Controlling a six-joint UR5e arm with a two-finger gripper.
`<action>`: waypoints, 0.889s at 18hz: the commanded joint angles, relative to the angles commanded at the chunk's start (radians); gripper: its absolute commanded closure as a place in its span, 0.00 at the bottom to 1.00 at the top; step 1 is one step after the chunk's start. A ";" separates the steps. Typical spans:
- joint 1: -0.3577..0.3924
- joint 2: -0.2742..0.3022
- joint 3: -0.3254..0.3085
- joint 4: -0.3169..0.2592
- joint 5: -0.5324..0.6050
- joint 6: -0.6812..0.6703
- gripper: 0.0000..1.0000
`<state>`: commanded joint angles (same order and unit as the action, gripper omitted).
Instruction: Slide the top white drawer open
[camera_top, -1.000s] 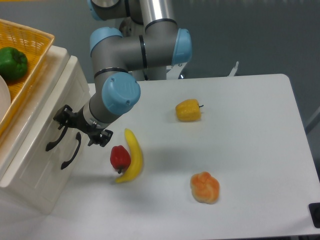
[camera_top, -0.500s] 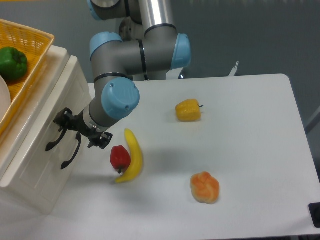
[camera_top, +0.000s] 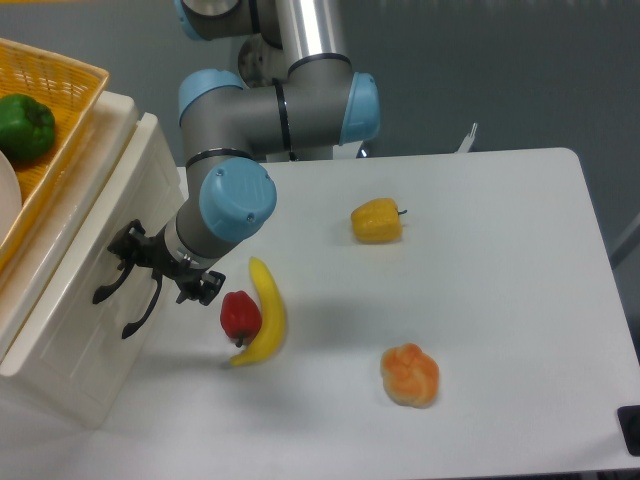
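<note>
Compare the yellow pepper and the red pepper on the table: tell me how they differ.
The yellow pepper is yellow and lies alone near the table's middle; the red pepper is red and lies against the banana, close to the tool and the cabinet. The yellow pepper's stem points right; the red pepper's stem points toward the bottom of the picture. Both rest on the white table.

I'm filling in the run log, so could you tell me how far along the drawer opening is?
Done: the end effector has reached the cabinet front. In hand: it sits at the top white drawer's black handle; grip unclear. Left: the pull, as the drawer looks closed.
</note>
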<state>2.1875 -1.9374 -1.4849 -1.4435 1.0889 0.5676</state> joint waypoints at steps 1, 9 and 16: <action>0.000 0.000 0.000 0.000 0.011 0.002 0.00; 0.000 0.003 0.009 -0.002 0.016 0.028 0.00; 0.001 0.000 0.011 -0.006 0.063 0.028 0.00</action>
<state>2.1890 -1.9374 -1.4742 -1.4496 1.1520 0.5952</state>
